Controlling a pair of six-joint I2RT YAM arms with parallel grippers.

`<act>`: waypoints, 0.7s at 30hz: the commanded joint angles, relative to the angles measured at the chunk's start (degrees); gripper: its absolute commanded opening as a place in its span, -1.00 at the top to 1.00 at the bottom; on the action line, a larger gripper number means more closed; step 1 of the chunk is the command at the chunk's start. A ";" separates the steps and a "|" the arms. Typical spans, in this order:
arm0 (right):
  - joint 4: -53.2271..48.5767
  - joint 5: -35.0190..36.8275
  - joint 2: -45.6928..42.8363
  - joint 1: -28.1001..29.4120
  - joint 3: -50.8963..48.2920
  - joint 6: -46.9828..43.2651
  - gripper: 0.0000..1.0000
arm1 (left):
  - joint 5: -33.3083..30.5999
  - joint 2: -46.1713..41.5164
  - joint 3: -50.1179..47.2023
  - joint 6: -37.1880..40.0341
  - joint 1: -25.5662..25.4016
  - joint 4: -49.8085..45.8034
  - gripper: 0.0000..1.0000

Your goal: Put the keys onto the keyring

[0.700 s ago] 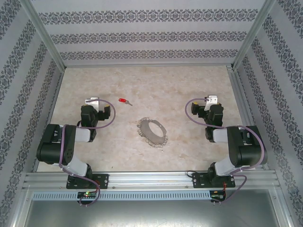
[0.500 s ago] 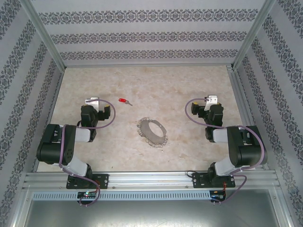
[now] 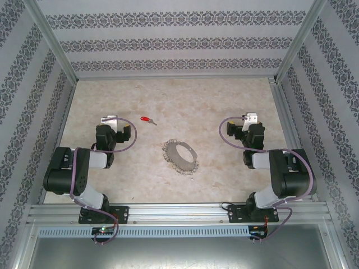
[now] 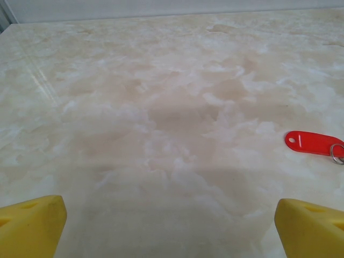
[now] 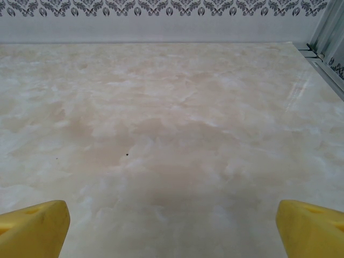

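Observation:
A tiny key (image 3: 147,120) with a red plastic head lies on the marble-patterned table, left of centre and toward the back. The left wrist view shows its red head (image 4: 313,143) at the right edge. The keyring (image 3: 180,156), a flat grey plate with an oval hole, fringed with small wire rings, rests near the table's middle. My left gripper (image 3: 110,120) sits folded back at the left, a short way left of the key, its yellow fingertips (image 4: 33,224) wide apart and open over bare table. My right gripper (image 3: 250,118) is folded back at the right, open too, its yellow fingertips (image 5: 35,227) holding nothing.
Patterned walls with aluminium posts (image 3: 55,47) enclose the table on three sides. A metal rail (image 3: 179,213) carrying both arm bases runs along the near edge. Bare tabletop lies between the arms and behind the keyring.

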 commanded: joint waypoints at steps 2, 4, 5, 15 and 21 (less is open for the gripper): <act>0.72 -0.73 -0.27 -0.14 0.82 -0.12 -0.96 | 0.55 -0.22 0.65 -0.93 0.38 -0.39 -0.99; 0.72 -0.71 -0.23 -0.14 0.82 -0.10 -0.96 | 0.50 -0.17 0.60 -0.98 0.38 -0.33 -0.99; 0.72 -0.72 -0.28 -0.14 0.80 -0.05 -0.96 | 0.52 -0.17 0.66 -0.98 0.47 -0.33 -0.99; 0.65 -0.89 -0.32 -0.23 0.90 -0.08 -0.96 | 2.17 -0.26 1.31 -0.41 0.38 -1.41 -0.99; -8.31 1.88 -9.02 0.17 2.36 0.96 -0.96 | 2.36 -4.49 4.69 -0.14 0.30 -10.80 -0.99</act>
